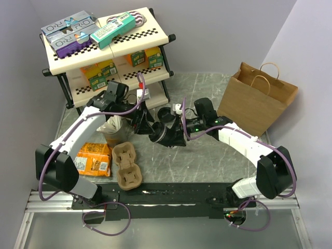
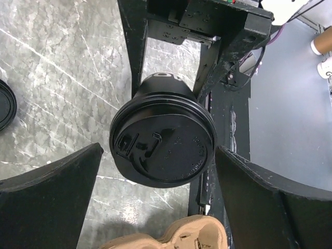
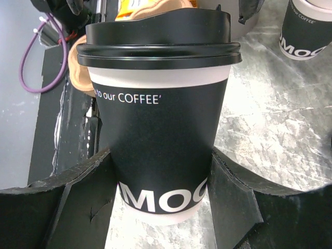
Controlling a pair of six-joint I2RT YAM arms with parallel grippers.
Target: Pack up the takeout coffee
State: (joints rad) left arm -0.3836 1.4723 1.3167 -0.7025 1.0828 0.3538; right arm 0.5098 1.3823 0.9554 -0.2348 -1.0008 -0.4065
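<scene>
- Right pincer (image 3: 161, 174) was clenched on the takeout coffee (image 3: 161, 119), one finger against each side of the lower wall.
- The cup was held in mid-air (image 1: 207, 155) between the two arms, long axis tipped well over toward horizontal. Its base was lifted off the table.
- Left pincer (image 2: 158, 155) was released, jaws wide. It looked straight down the cup's axis onto the black lid (image 2: 171, 129), one finger on each side of the rim and neither touching.
- Pulp carrier (image 1: 127, 165) lay just near-left of the cup, on the left arm's side. Paper bag (image 1: 257, 98) stood well apart, far right.
- Judgement: this looked like a handover. The left pincer needed only to move along the axis and close below the lid.
</scene>
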